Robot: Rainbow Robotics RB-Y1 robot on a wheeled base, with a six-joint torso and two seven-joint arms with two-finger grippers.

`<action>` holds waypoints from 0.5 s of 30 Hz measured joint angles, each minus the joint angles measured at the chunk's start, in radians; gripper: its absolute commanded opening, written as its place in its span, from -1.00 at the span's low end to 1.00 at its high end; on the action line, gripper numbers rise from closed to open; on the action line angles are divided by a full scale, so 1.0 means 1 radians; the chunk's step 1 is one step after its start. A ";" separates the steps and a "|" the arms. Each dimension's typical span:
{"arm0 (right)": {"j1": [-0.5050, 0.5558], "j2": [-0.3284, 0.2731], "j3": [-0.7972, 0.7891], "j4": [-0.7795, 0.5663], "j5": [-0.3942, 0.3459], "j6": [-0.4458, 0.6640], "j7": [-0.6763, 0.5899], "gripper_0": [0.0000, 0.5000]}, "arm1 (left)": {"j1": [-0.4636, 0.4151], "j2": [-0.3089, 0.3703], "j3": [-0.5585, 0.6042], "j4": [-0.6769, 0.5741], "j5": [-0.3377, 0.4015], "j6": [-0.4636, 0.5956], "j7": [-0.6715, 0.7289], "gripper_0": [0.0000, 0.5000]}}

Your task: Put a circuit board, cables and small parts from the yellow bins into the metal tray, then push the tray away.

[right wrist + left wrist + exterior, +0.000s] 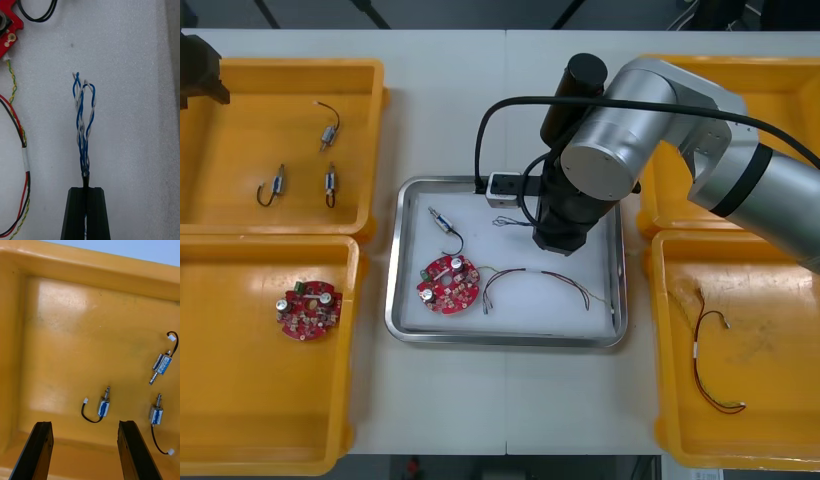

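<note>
No text, label or number can be read anywhere.

Right arm [650, 110]: rounded silver housings, one black band, and a black cylindrical wrist above the tool.
Black cable [479, 150]: loops from the arm to a small white box [505, 185] beside the wrist.
Right gripper [86, 191]: black, with lengthwise ridges.
Left gripper [85, 425]: two flat, matte black fingers [40, 446] with square tips.
</note>
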 measured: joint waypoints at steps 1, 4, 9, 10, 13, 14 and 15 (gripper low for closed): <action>-0.001 0.009 0.000 0.022 0.002 -0.003 0.016 -1.00 | 0.012 0.000 0.000 -0.005 0.004 -0.012 0.000 1.00; -0.003 0.038 0.000 0.087 0.007 -0.019 0.082 -1.00 | 0.052 0.000 0.000 -0.020 0.010 -0.047 0.000 1.00; -0.004 0.074 0.001 0.145 0.042 -0.029 0.094 -0.85 | 0.095 0.000 0.000 -0.033 0.020 -0.075 0.000 1.00; -0.004 0.078 0.001 0.150 0.045 -0.031 0.094 -0.79 | 0.100 -0.001 0.000 -0.033 0.023 -0.079 0.000 1.00; -0.004 0.085 0.003 0.152 0.048 -0.032 0.094 0.45 | 0.114 -0.003 0.000 -0.034 0.025 -0.096 0.000 1.00; -0.004 0.086 0.004 0.152 0.048 -0.034 0.094 0.70 | 0.119 -0.005 0.000 -0.034 0.025 -0.105 0.000 1.00; -0.004 0.086 0.004 0.152 0.048 -0.040 0.094 0.78 | 0.124 -0.009 0.000 -0.034 0.025 -0.117 0.000 1.00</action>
